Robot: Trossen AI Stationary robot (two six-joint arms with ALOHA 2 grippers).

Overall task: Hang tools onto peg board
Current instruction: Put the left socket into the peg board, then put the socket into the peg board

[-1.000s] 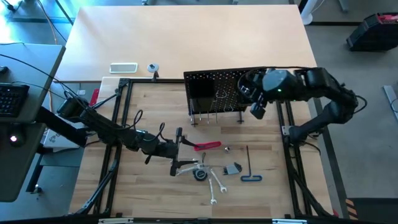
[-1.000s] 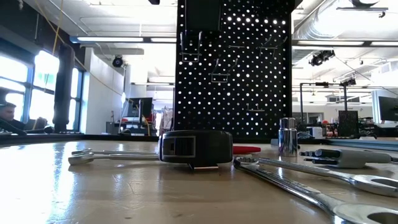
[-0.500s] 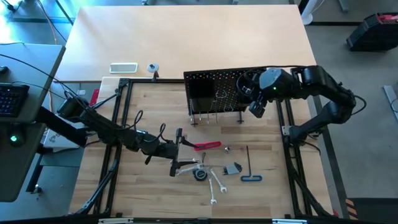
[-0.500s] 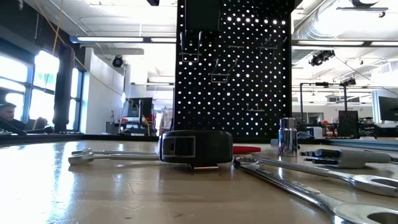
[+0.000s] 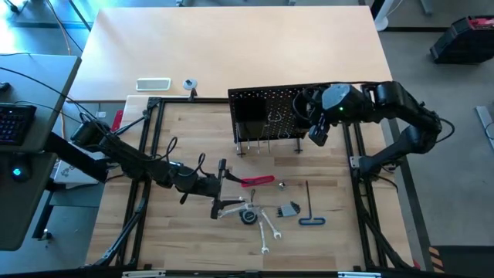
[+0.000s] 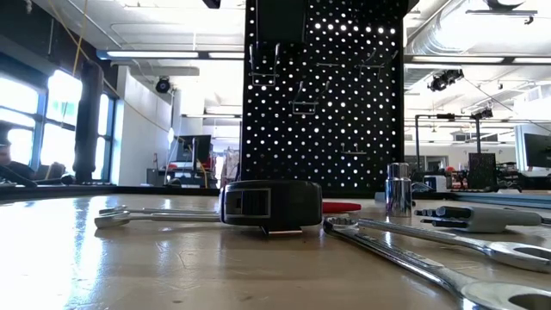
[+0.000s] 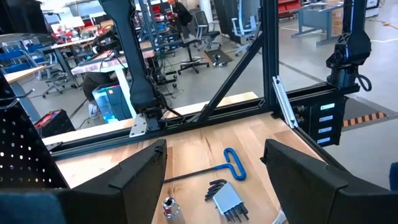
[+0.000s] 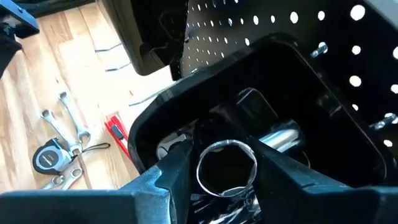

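From above: peg board (image 5: 270,116) stands upright at the back of the wooden table (image 5: 193,247). Right gripper (image 5: 307,116) up against the board's right end; its finger state is not readable from here. Left gripper (image 5: 224,185) reaches over the scattered tools mid-table, beside the red-handled tool (image 5: 258,181). Silver wrenches (image 5: 266,232) lie nearer the front, and the black L-shaped key (image 5: 310,208) with its blue end lies to their right. Table level: peg board (image 6: 323,95) rises behind a black tape measure (image 6: 271,205), a silver socket (image 6: 398,189) upright to its right, long wrenches (image 6: 413,250) flat in the foreground. Left wrist: fingers (image 7: 140,174) spread wide apart, nothing between them; ahead on the wood, the blue-ended key (image 7: 211,171), a folding hex key set (image 7: 225,199) and a small socket (image 7: 170,206). Right wrist: fingers (image 8: 177,165) sit either side of a silver socket (image 8: 227,165) over a black bin (image 8: 298,93) on the board; whether they clamp it or have let go, I cannot tell.
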